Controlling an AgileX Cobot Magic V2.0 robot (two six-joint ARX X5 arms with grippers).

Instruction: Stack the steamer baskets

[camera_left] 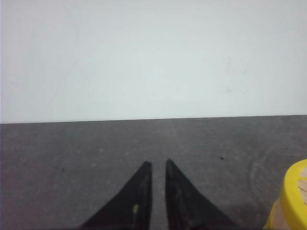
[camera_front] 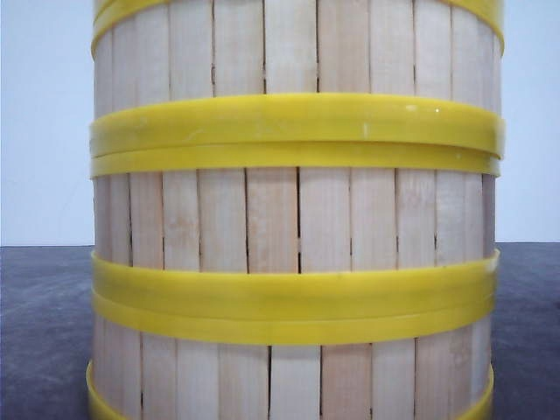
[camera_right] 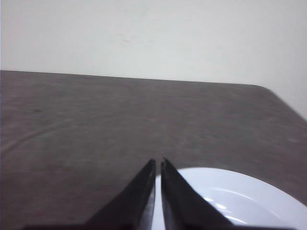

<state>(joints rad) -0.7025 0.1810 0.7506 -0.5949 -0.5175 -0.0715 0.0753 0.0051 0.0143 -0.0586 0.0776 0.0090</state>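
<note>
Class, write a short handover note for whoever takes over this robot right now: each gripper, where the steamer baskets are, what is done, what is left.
Left gripper: nearly shut, holding nothing, low over the dark table.
Right gripper: nearly shut, holding nothing, above the edge of a white plate.
Steamer baskets: stacked in one column close to the front camera, top basket on middle basket on bottom basket. Their yellow rims meet evenly all round. A yellow rim also shows beside the left gripper.
Done: stacking looks complete.
Left: probably nothing; check the column's top, which is out of view.
</note>
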